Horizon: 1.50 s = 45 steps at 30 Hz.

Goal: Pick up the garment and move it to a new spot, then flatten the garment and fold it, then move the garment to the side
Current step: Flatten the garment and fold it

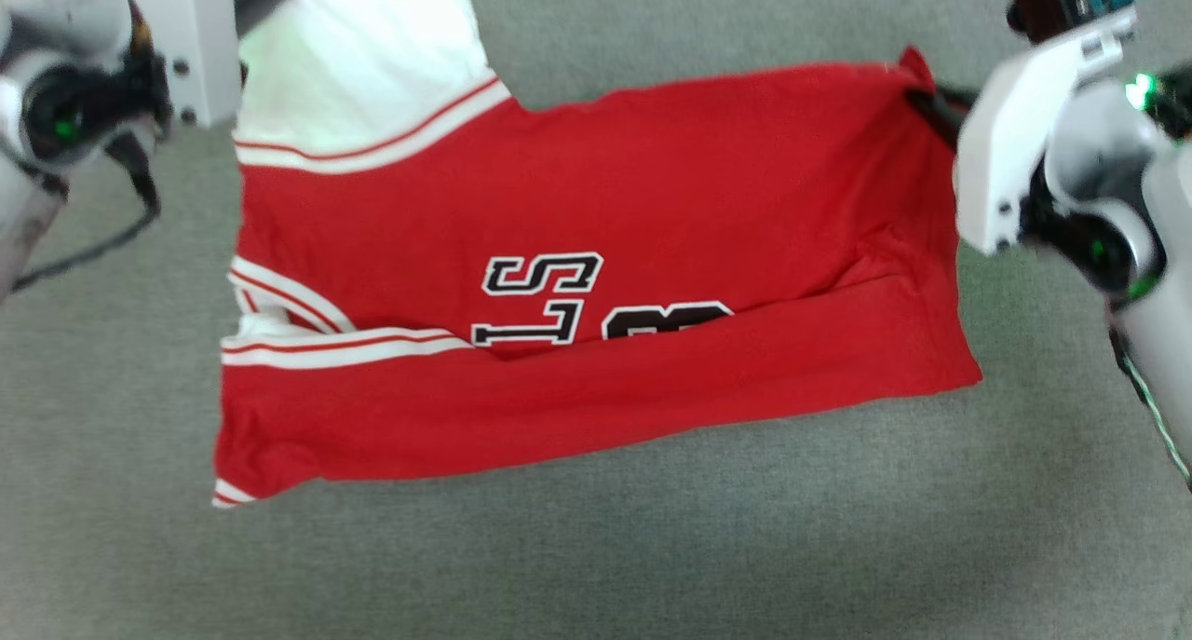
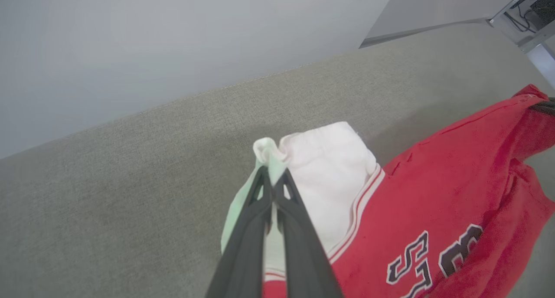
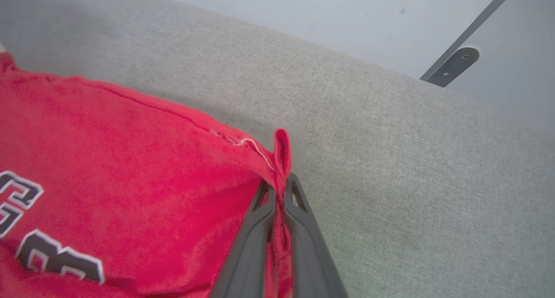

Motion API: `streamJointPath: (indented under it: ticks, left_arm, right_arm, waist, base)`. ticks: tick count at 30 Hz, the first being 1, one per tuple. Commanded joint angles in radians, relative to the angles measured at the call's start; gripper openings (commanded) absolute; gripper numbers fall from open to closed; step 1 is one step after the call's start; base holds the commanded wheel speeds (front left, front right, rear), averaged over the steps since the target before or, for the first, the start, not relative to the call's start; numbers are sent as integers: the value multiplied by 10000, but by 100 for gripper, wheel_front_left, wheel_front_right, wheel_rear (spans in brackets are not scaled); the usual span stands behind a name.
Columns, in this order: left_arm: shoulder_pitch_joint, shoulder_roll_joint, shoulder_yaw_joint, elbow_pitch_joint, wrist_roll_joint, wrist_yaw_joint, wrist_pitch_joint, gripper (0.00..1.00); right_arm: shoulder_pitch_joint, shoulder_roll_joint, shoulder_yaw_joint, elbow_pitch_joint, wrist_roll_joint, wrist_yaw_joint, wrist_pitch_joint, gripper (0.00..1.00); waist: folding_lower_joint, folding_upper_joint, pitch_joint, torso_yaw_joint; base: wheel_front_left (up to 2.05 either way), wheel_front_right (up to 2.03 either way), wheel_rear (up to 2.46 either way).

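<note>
On the grey fabric surface (image 1: 596, 547), the shirt (image 1: 596, 202) lies spread across the middle of the head view. Its nearest long edge is turned up over itself in a band along the lower part of the frame, hiding half of the black lettering (image 1: 545, 295). Beyond that, the far edge is pinched at both ends. At the upper left, the left gripper (image 2: 272, 176) is clenched on the bunched tip of the white sleeve (image 1: 363, 62). At the upper right, the right gripper (image 3: 277, 183) is clamped on the red hem corner (image 1: 913, 67). Gripping both far corners at once appears meant to keep the cloth taut, so that edge can be drawn toward the robot for a second lengthwise fold. A pale wall (image 2: 130, 37) rises behind the surface's far edge.
</note>
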Motion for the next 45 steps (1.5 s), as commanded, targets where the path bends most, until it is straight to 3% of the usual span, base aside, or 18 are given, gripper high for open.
streamJointPath:
  ticks: [1,4,9,16,25,36,37,38,40,41,45]
  left_arm:
    - [314,188,31,-283,-130,-59,-79,0]
    - [902,641,20,-1027,-337,-59,-188,0]
    - [2162,1417,-133,-2528,-801,403,-213,0]
    - [3612,2024,-675,-3893,-1277,1315,254,0]
    - [3752,1216,-1092,-2891,-1621,1784,1205,0]
    - [3678,166,-1486,-1149,-1884,1953,2477,0]
    - [3640,149,-1499,-1090,-1824,1917,2512,8]
    - [3569,141,-1486,-1058,-1739,1847,2425,33]
    - [3414,125,-1393,-1027,-1669,1761,2283,74]
    - [3321,153,-1355,-1042,-1602,1711,2191,100]
    - [3114,390,-1285,-1272,-1389,1598,1991,100]
  right_arm:
    - [400,-258,131,-220,221,-12,-104,0]
    - [1136,-780,207,-731,574,-12,-271,0]
    - [2482,-1507,49,-1537,1036,-12,-346,0]
    - [3799,-1645,-264,-2017,1436,-12,566,0]
    - [3618,-826,-323,-1866,1145,-12,1774,0]
    - [3298,-196,-243,-1366,909,-10,1969,0]
    - [3308,-170,-235,-1312,916,-12,1966,0]
    - [3321,-153,-224,-1252,907,-12,1964,0]
    - [3369,-135,-204,-1153,876,-12,1935,0]
    - [3404,-109,-202,-1096,893,-12,1917,0]
    - [3545,-116,-202,-848,917,-12,2019,0]
  waist:
    - [0,0,-695,441]
    - [0,0,-1018,605]
    - [0,0,-1367,830]
    - [0,0,-1403,930]
    - [0,0,-1001,686]
    - [0,0,-961,558]
    - [0,0,-1006,568]
    - [0,0,-1059,578]
    - [0,0,-1180,616]
    - [0,0,-1246,631]
    - [0,0,-1527,725]
  base:
    - [0,0,0]
    - [0,0,0]
    - [0,0,0]
    - [0,0,0]
    - [0,0,0]
    - [0,0,0]
    - [0,0,0]
    - [0,0,0]
    - [0,0,0]
    - [0,0,0]
    - [0,0,0]
